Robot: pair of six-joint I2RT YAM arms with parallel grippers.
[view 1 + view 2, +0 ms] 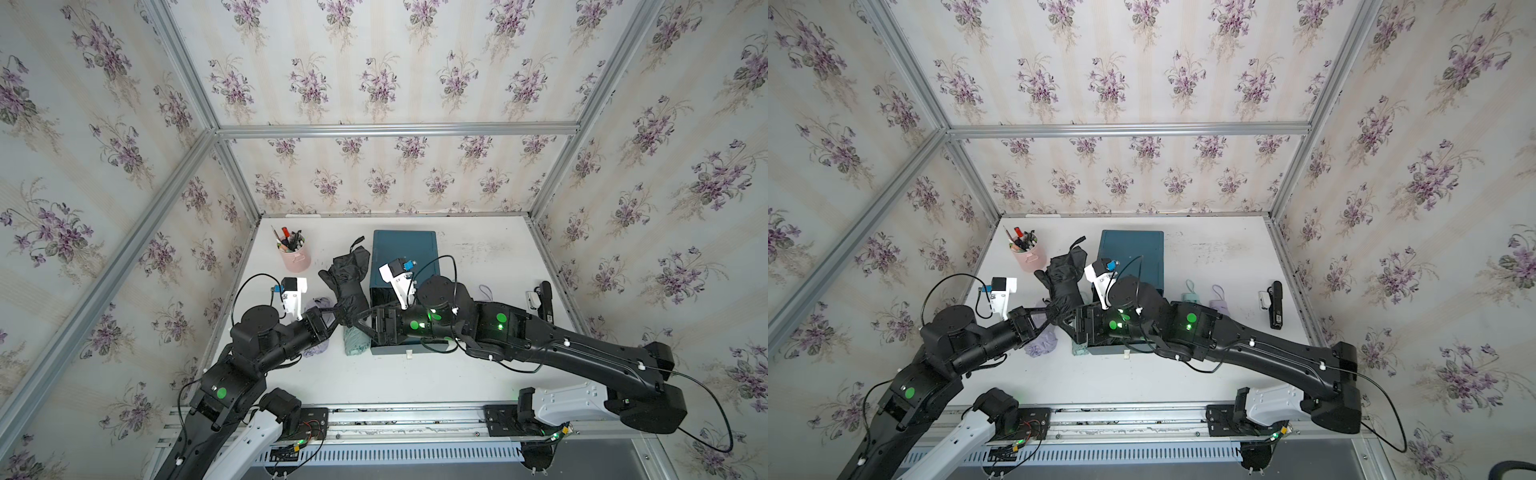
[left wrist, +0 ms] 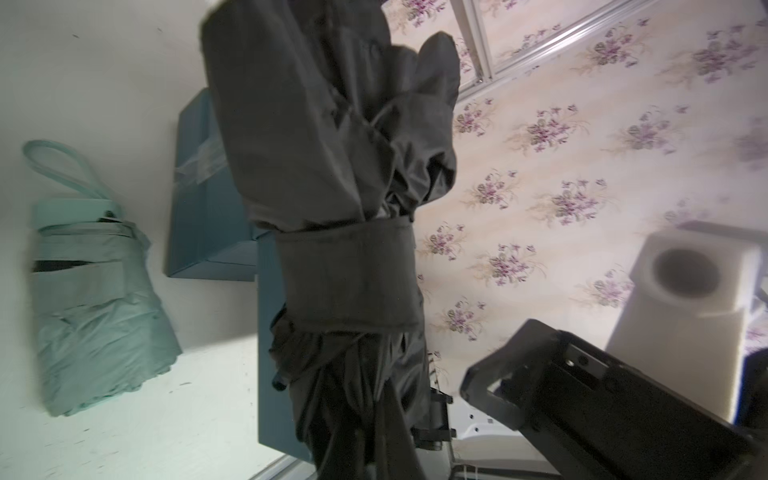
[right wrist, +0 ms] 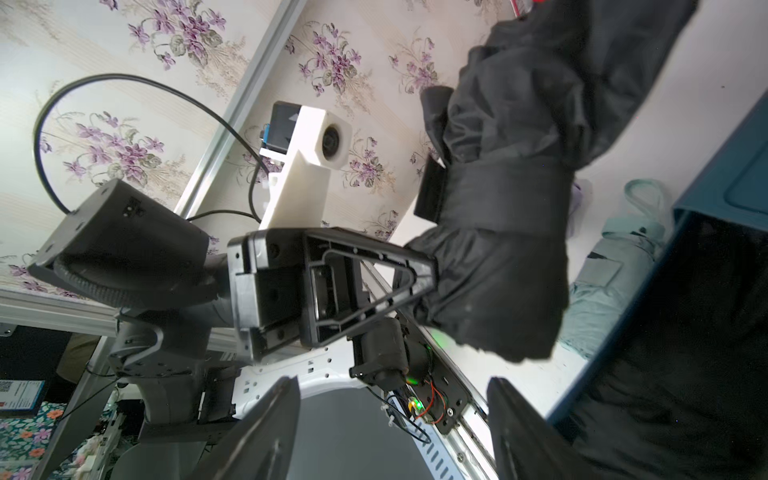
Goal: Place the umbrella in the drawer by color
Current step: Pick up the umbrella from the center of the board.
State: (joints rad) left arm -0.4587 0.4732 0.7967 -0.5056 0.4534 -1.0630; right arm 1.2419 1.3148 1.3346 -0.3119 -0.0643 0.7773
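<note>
A folded black umbrella (image 1: 349, 274) (image 1: 1065, 278) hangs tilted above the table, beside the left of the teal-blue drawer cabinet (image 1: 405, 249) (image 1: 1131, 249). My left gripper (image 1: 338, 316) (image 1: 1054, 316) is shut on the umbrella's lower end; the fabric (image 2: 332, 166) hides most of its fingers. My right gripper (image 1: 365, 322) (image 3: 392, 382) stands open just right of that end, with nothing between its fingers, and the umbrella (image 3: 498, 249) is beyond them. The cabinet's top drawer (image 1: 390, 351) is pulled out, its dark inside (image 3: 685, 311) mostly under my right arm.
A mint-green umbrella (image 1: 356, 343) (image 2: 95, 311) and a lilac umbrella (image 1: 316, 305) (image 1: 1042, 345) lie on the table under the grippers. Two more, mint (image 1: 1190, 293) and lilac (image 1: 1219, 299), lie right of the cabinet. A pink pen cup (image 1: 295, 253) stands back left, a black device (image 1: 544, 299) far right.
</note>
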